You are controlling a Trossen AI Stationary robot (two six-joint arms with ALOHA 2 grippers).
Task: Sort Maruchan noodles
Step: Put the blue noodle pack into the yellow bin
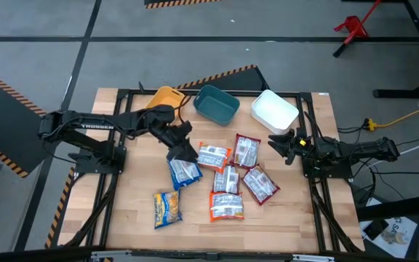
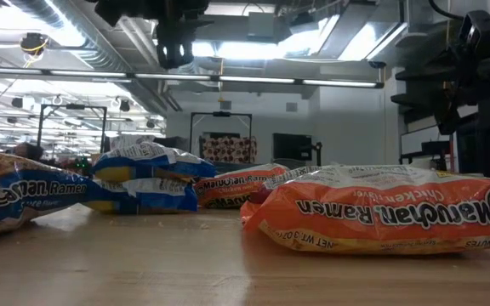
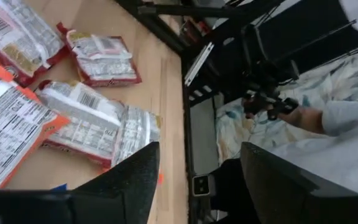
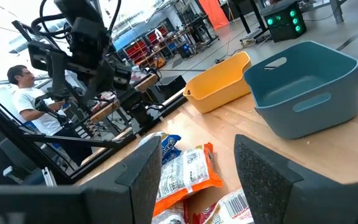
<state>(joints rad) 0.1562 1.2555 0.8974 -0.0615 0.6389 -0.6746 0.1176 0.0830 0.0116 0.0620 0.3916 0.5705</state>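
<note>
Seven noodle packets (image 1: 226, 182), three bins (image 1: 216, 103)

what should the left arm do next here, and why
Probably lower the left gripper, whose jaws look open and empty, onto the blue-and-yellow packet just beneath it and close. All seven packets lie on the table, none in a bin.

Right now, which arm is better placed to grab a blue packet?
Left. Its tool hangs open just above the blue packet; the right tool waits at the table's edge by the white bin.

Even overhead light, soft shadows on the bench (image 1: 122, 218); ceiling strip lights (image 2: 253, 47) glare in the low view; nearest packet (image 2: 381, 208) slightly blurred.
</note>
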